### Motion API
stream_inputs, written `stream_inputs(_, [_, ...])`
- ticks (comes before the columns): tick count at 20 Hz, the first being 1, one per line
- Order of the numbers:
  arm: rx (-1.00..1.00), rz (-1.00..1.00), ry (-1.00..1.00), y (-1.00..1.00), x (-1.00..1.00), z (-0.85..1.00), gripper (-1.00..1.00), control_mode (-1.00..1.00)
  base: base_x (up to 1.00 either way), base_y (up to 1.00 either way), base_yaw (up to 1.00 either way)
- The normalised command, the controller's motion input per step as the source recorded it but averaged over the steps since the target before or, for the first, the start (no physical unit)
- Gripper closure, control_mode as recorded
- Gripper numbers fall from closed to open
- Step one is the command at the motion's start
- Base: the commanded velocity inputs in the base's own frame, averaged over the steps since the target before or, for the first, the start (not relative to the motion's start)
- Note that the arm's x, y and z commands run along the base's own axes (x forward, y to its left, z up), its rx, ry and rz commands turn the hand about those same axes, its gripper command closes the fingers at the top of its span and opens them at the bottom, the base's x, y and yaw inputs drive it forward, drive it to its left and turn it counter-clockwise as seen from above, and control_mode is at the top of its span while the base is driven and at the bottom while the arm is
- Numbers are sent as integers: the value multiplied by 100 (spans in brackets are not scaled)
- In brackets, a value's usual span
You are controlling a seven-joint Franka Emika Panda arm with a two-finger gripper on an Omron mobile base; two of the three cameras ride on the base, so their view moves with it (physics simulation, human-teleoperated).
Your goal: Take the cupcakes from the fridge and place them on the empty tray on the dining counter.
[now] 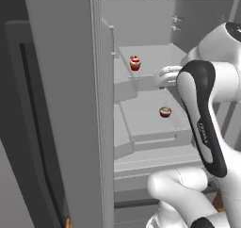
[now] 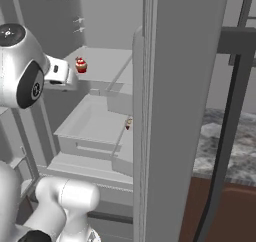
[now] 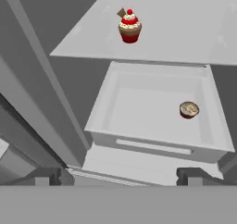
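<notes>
The fridge (image 1: 70,104) stands with its doors open, pale grey shelves showing inside. A red-topped cupcake (image 3: 129,26) sits on the upper shelf (image 3: 194,28), seen also from the base as the red cupcake (image 1: 135,63) (image 2: 81,65). The tan cupcake (image 3: 189,109) lies in the open drawer (image 3: 139,107) below, at its right side (image 1: 165,112), half hidden by the door edge in the right base view (image 2: 128,122). My gripper (image 3: 120,177) is open and empty, in front of the shelves and short of both cupcakes. The tray is out of view.
Open fridge doors (image 2: 175,111) flank the arm on both sides. To the right of the right door a strip of the grey marbled dining counter (image 2: 235,151) shows, with a brown front below it. More drawers (image 1: 141,175) sit under the open one.
</notes>
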Motion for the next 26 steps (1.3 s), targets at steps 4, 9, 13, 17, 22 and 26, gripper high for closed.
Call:
stream_inputs(4, [0, 0, 0, 1, 54, 40, -100, -100, 0, 0, 0])
stream_inputs(9, [0, 0, 0, 1, 56, 15, -100, -100, 0, 0, 0])
stream_inputs(13, [0, 0, 0, 5, 55, -3, -100, -100, 0, 0, 0])
stream_inputs(17, [0, 0, 0, 20, 69, -4, -100, -100, 0, 0, 0])
stream_inputs(22, [0, 0, 0, 18, 61, -8, -100, -100, 0, 0, 0])
stream_inputs(26, [0, 0, 0, 1, 54, -15, -100, -100, 0, 0, 0])
